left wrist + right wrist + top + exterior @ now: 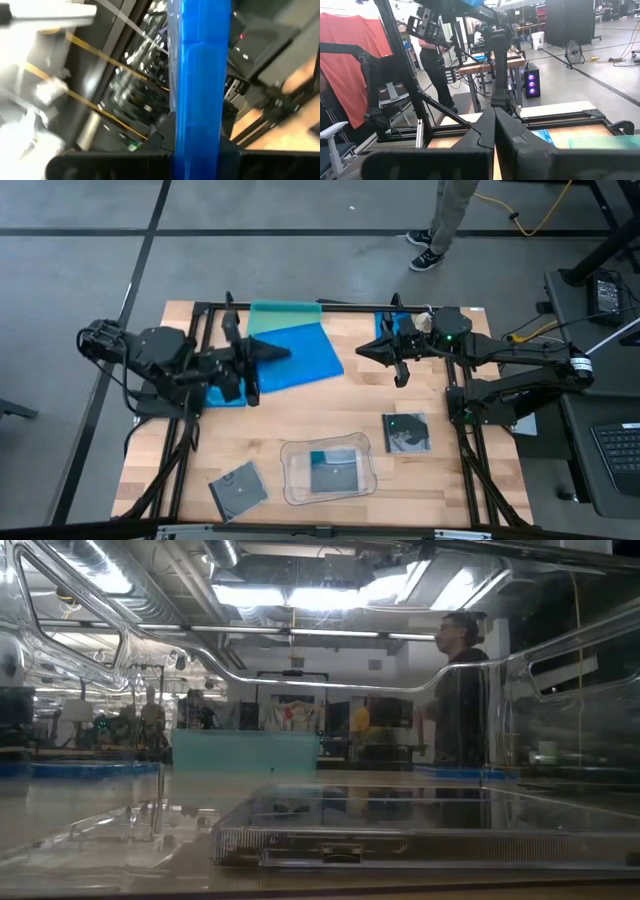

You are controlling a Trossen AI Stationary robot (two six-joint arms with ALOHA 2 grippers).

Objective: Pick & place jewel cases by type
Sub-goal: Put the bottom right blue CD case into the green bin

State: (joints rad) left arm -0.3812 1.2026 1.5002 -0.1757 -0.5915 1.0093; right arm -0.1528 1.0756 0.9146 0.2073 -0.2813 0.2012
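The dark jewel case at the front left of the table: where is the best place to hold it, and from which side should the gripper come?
The dark jewel case lies flat and slightly rotated, apart from the clear tray. Probably come straight down from above and pinch two opposite edges, with the fingers turned to match its rotation. The outer edges, away from the tray, look freest.

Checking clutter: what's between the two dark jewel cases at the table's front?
In the high view, the clear tray sits between the left dark case and the right one.

Clear plastic tray (560,670) fills foreground, dark jewel case (420,830) lying flat inside. Teal tray (245,752) farther back. Person (462,690) standing beyond table.
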